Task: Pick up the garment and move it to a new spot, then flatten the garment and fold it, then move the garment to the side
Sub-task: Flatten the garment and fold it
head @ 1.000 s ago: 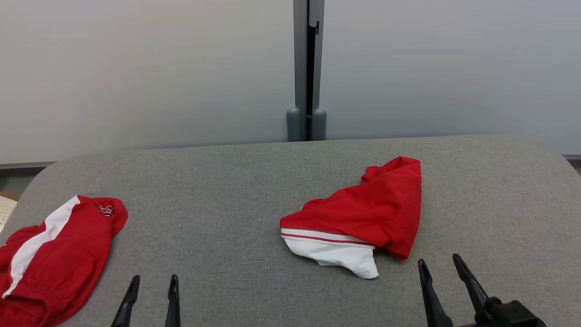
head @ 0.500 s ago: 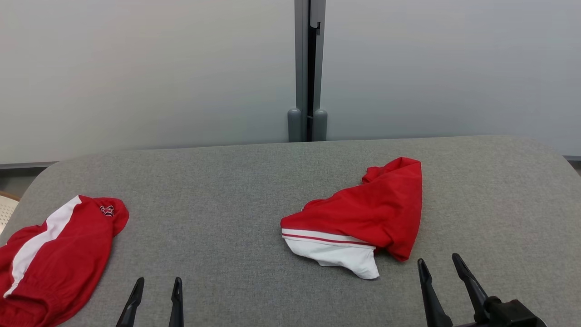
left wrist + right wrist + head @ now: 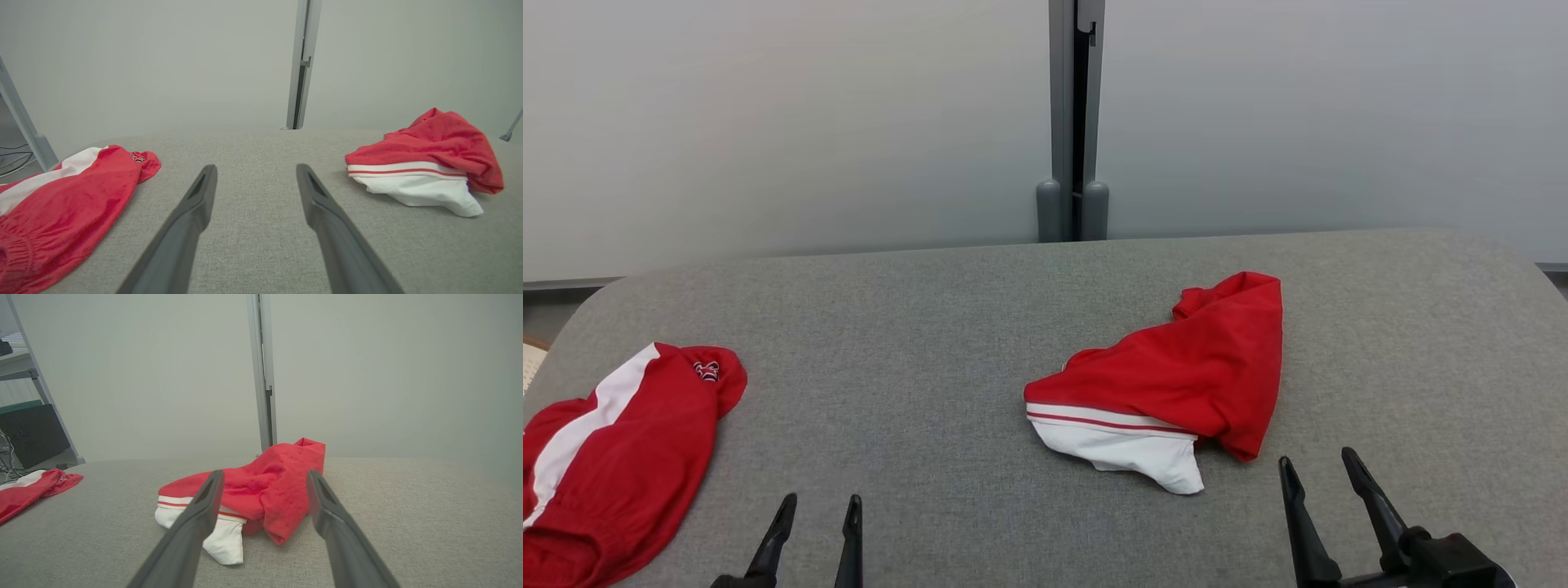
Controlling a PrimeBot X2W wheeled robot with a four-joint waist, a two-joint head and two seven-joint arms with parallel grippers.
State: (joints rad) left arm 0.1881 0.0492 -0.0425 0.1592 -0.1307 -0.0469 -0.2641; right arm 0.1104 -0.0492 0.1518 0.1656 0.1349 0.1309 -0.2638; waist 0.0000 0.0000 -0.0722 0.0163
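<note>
Left gripper (image 3: 821, 500) and right gripper (image 3: 1316, 457): jaws spread wide, holding nothing, above the grey table (image 3: 931, 327). The crumpled red-and-white garment (image 3: 1176, 376) lies just beyond the right gripper; a second red garment (image 3: 629, 441) lies far left.

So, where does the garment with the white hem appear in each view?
Head view: garment right of centre, just ahead of the right fingers.
Left wrist view: garment at far right.
Right wrist view: garment at centre, seen between the right fingers.
Shared landmark: grey post behind the table.
</note>
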